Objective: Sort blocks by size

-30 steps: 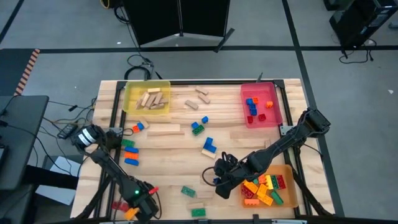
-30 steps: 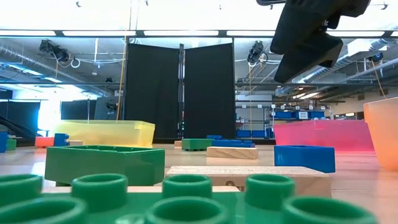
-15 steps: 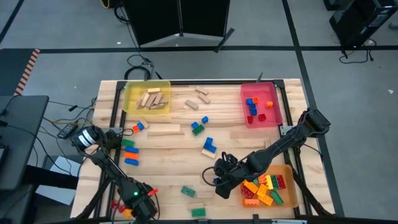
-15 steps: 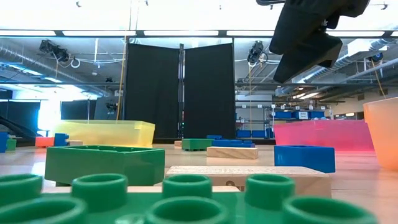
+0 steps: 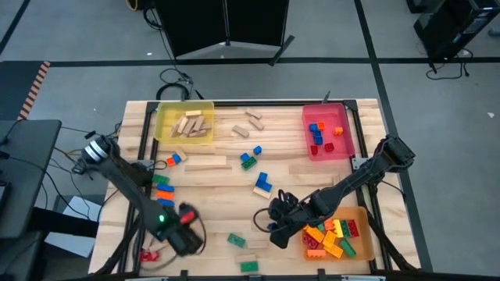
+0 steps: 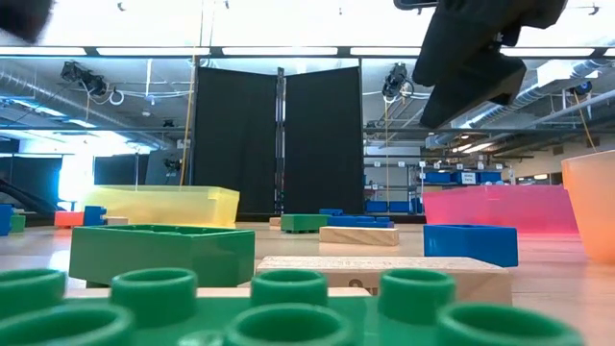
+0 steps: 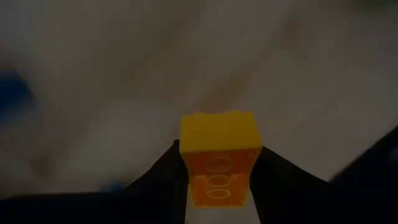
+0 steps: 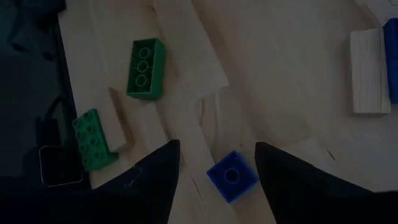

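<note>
Studded bricks and tan wooden blocks lie scattered on the wooden table (image 5: 211, 204). My left gripper (image 5: 187, 234) hangs above the near-left part of the table, shut on a yellow-orange brick (image 7: 219, 155). My right gripper (image 5: 273, 222) hovers open well above the table near the orange tray (image 5: 358, 212). In the right wrist view its fingers (image 8: 155, 180) stand on either side of a small blue brick (image 8: 231, 176) that lies flat on the table below. Two green bricks (image 8: 146, 68) lie nearby. My left gripper pinches the yellow-orange brick by its two long sides (image 7: 190, 171) between its two fingers. The brick lies along the fingers, and its far end (image 7: 219, 127) sticks out past the fingertips. A face with three rings faces the wrist camera. The brick is lifted clear of the table.
A yellow tray (image 5: 164, 125) with wooden blocks stands far left, a red tray (image 5: 308, 133) with small bricks far right, and the orange tray with several bricks near right. A wooden plank (image 5: 207, 162), a red brick (image 5: 147, 256) and green bricks (image 5: 237, 240) lie between.
My left gripper has risen from the table's near-left edge and gone toward the far edge and a little right. The orange brick that lay there is gone from the table and sits between its fingers. The red brick beside it stays put.
</note>
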`<action>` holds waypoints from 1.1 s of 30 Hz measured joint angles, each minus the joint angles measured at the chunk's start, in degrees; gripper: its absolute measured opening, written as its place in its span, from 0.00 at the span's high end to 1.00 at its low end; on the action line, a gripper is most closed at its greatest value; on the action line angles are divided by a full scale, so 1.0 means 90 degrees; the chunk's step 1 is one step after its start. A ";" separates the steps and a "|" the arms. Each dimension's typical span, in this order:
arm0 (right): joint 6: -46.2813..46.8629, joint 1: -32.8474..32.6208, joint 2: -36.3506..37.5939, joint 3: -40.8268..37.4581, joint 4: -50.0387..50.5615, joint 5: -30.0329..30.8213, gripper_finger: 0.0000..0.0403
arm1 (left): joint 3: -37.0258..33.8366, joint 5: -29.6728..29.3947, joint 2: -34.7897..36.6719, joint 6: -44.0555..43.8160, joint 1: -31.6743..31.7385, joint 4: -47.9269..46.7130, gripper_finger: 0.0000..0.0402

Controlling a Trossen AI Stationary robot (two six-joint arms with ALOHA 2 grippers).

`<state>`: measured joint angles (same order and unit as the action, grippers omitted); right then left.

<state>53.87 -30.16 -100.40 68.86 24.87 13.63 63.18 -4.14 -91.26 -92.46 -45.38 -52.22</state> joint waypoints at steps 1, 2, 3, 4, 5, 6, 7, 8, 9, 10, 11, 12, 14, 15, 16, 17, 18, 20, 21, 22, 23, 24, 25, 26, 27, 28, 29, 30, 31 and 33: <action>-0.0002 0.0020 0.0000 0.0000 -0.0002 -0.0002 0.45 | 0.0000 -0.0430 0.0202 0.0129 0.0116 -0.0067 0.66; -0.0007 0.0042 0.0000 0.0004 -0.0009 -0.0002 0.45 | 0.0000 -0.0863 0.0403 0.0279 0.0245 -0.0105 0.66; -0.0007 0.0075 -0.0001 0.0008 -0.0048 -0.0006 0.45 | 0.0000 -0.1287 0.0606 0.0415 0.0373 -0.0117 0.66; -0.0007 0.0114 -0.0002 0.0013 -0.0111 -0.0024 0.45 | 0.0000 -0.1729 0.0795 0.0539 0.0500 -0.0115 0.66; -0.0016 0.0168 -0.0002 0.0015 -0.0176 -0.0027 0.45 | 0.0000 -0.2124 0.0970 0.0659 0.0620 -0.0112 0.66; -0.0065 0.0223 -0.0002 0.0015 -0.0264 -0.0027 0.44 | 0.0000 -0.2478 0.1154 0.0856 0.0759 -0.0107 0.66; -0.0157 0.0287 -0.0002 0.0015 -0.0385 -0.0027 0.44 | 0.0000 -0.2762 0.1298 0.1155 0.0890 -0.0069 0.66; -0.0258 0.0351 -0.0002 0.0015 -0.0516 -0.0027 0.44 | 0.0000 -0.2942 0.1432 0.1593 0.1044 0.0028 0.66; -0.0385 0.0422 -0.0002 0.0015 -0.0691 -0.0027 0.44 | 0.0000 -0.3066 0.1543 0.2093 0.1187 0.0205 0.66; -0.0529 0.0499 -0.0005 0.0015 -0.0902 -0.0027 0.44 | 0.0000 -0.3131 0.1636 0.2622 0.1325 0.0415 0.66; -0.0683 0.0580 -0.0005 0.0015 -0.1135 -0.0027 0.44 | 0.0000 -0.3149 0.1705 0.3143 0.1455 0.0647 0.66; -0.0854 0.0666 -0.0005 0.0015 -0.1396 -0.0027 0.45 | 0.0000 -0.3150 0.1764 0.3628 0.1595 0.0921 0.66; -0.1254 0.0844 -0.0004 0.0015 -0.1958 -0.0029 0.45 | 0.0002 -0.3138 0.1804 0.4463 0.1859 0.1573 0.66; -0.1465 0.0930 0.0018 0.0017 -0.2189 -0.0042 0.45 | 0.0002 -0.3102 0.1818 0.4823 0.1978 0.1862 0.66; -0.1647 0.1024 0.0052 0.0019 -0.2347 -0.0123 0.44 | 0.0002 -0.3046 0.1824 0.5209 0.2107 0.2134 0.66; -0.1785 0.1112 0.0119 0.0019 -0.2487 -0.0161 0.44 | 0.0002 -0.2877 0.1830 0.5591 0.2271 0.2457 0.66; -0.1907 0.1190 0.0206 0.0019 -0.2565 -0.0198 0.43 | 0.0002 -0.2680 0.1830 0.5945 0.2425 0.2798 0.66; -0.2094 0.1341 0.0425 0.0021 -0.2585 -0.0229 0.42 | 0.0002 -0.2245 0.1833 0.6578 0.2747 0.3301 0.66; -0.2178 0.1413 0.0540 0.0024 -0.2576 -0.0235 0.41 | 0.0002 -0.2016 0.1832 0.6827 0.2907 0.3545 0.66; -0.2263 0.1472 0.0645 0.0024 -0.2571 -0.0238 0.41 | 0.0002 -0.1789 0.1830 0.7064 0.3073 0.3791 0.66; -0.2355 0.1529 0.0749 0.0024 -0.2572 -0.0238 0.40 | 0.0002 -0.1572 0.1830 0.7251 0.3236 0.4009 0.66; -0.2431 0.1585 0.0861 0.0024 -0.2569 -0.0237 0.39 | 0.0002 -0.1317 0.1832 0.7414 0.3396 0.4241 0.66; -0.2484 0.1631 0.0971 0.0024 -0.2550 -0.0232 0.38 | 0.0002 -0.1019 0.1833 0.7527 0.3555 0.4450 0.66; -0.2507 0.1673 0.1084 0.0024 -0.2481 -0.0211 0.38 | 0.0002 -0.0753 0.1833 0.7620 0.3704 0.4633 0.66; -0.2525 0.1712 0.1179 0.0024 -0.2452 -0.0180 0.37 | 0.0002 -0.0448 0.1841 0.7702 0.3840 0.4808 0.66; -0.2540 0.1742 0.1266 0.0022 -0.2425 -0.0175 0.37 | 0.0002 -0.0147 0.1847 0.7749 0.3966 0.5008 0.66; -0.2545 0.1771 0.1348 0.0024 -0.2365 -0.0177 0.36 | 0.0002 0.0101 0.1847 0.7774 0.4080 0.5199 0.66; -0.2545 0.1812 0.1413 0.0024 -0.2282 -0.0177 0.36 | 0.0002 0.0323 0.1847 0.7775 0.4188 0.5340 0.66; -0.2561 0.1847 0.1461 0.0024 -0.2230 -0.0138 0.36 | 0.0002 0.0592 0.1855 0.7774 0.4292 0.5459 0.66; -0.2611 0.1907 0.1527 0.0024 -0.2214 -0.0117 0.36 | 0.0002 0.1048 0.1860 0.7786 0.4468 0.5691 0.66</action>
<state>30.36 -13.00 -86.66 69.08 4.95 12.58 63.20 5.30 -74.52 -22.38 -5.17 -1.00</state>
